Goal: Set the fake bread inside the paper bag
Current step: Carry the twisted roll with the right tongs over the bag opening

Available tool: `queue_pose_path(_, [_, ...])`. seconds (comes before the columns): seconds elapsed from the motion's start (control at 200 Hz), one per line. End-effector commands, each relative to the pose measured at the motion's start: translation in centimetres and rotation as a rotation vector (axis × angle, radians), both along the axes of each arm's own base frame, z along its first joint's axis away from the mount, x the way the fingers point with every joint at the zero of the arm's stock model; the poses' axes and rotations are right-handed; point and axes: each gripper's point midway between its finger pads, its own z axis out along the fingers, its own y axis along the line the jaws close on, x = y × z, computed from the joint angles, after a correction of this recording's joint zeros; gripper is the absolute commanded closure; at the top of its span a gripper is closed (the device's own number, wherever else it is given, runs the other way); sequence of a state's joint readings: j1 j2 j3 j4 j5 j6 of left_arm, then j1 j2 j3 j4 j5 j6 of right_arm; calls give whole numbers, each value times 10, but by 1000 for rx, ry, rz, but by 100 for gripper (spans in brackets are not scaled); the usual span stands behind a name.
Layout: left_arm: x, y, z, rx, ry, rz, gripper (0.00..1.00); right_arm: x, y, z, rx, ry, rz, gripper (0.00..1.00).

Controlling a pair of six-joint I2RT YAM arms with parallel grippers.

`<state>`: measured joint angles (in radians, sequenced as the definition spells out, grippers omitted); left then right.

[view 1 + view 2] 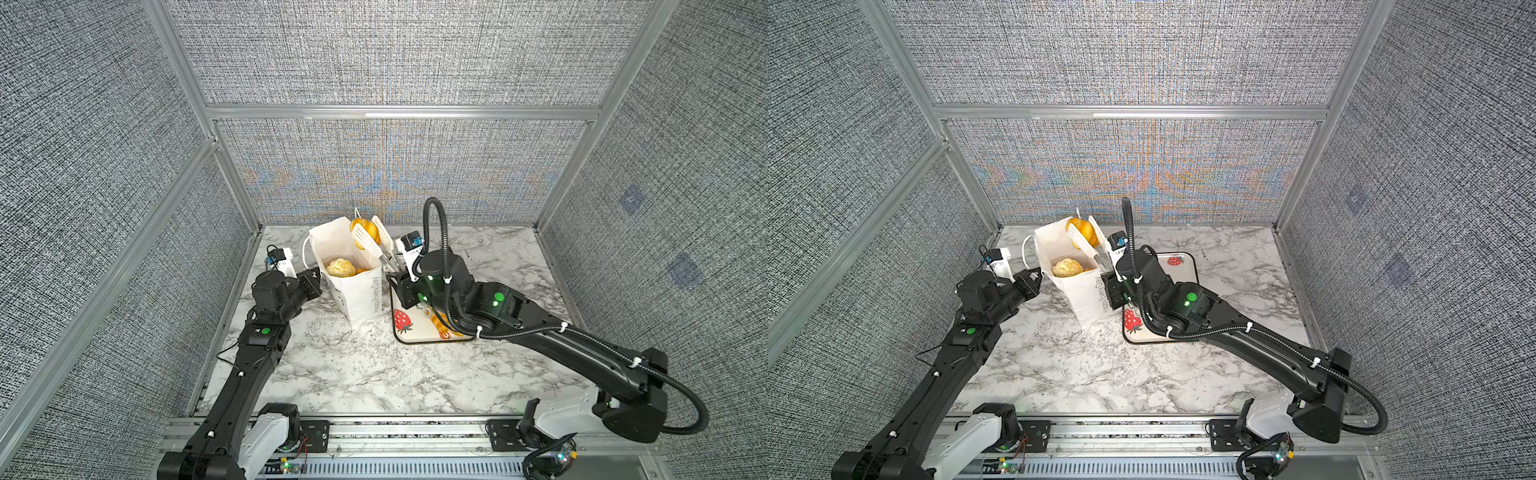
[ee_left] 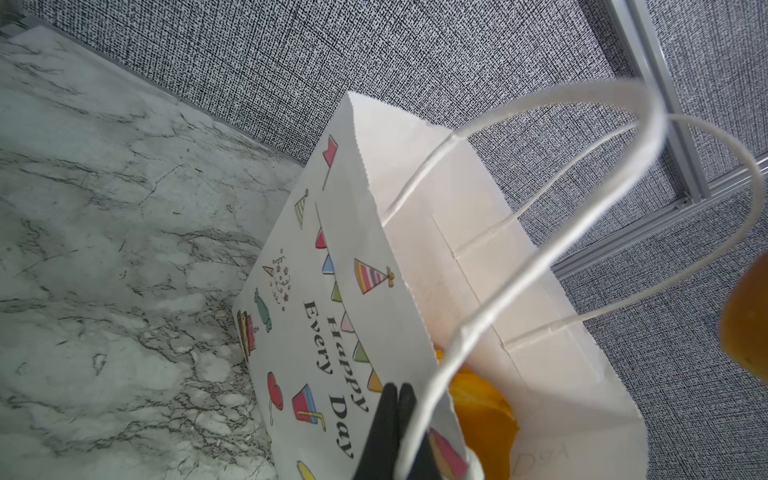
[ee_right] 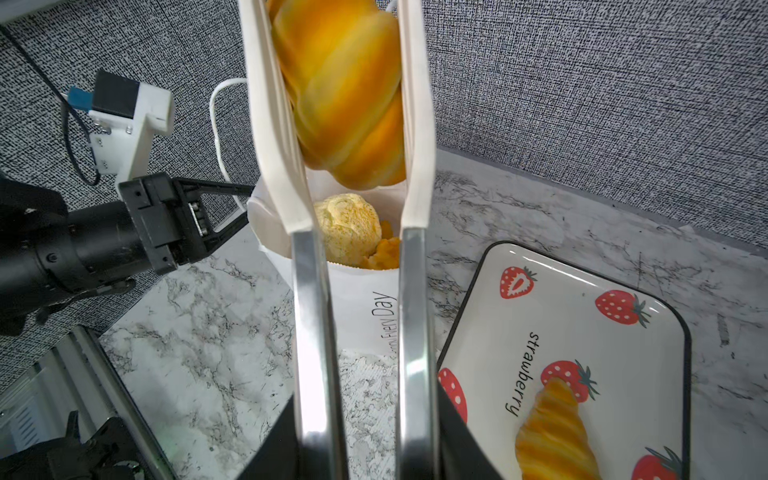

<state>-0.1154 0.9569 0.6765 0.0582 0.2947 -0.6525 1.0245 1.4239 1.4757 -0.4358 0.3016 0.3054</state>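
Drop step: right gripper clamps tongs, braided loaf pinched at their tips, paper bag mouth below. Left gripper pinches its rim. Next: lower into mouth, ease tongs open.

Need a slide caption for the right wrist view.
Tongs hold a braided loaf over the paper bag; one croissant lies on the strawberry tray.

A glossy golden braided loaf hangs in tongs ahead of the right claw, above the upright, open white paper bag. The left claw pinches its rim, and a pale bun lies inside.
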Motion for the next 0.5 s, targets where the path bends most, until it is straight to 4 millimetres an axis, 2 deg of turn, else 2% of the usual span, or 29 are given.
queue_pose_path(0.0, [-2,-1,-5,7,22,-8,100,-1,14,12,62,-15,25,64])
queue_pose_path(0.375, [-2,-1,-3,5,20,-10,100,8,39,-23,14,87,19,63])
queue_pose_path(0.495, [-2,-1,-3,5,20,-9,100,11,40,-32,-5,104,6,63])
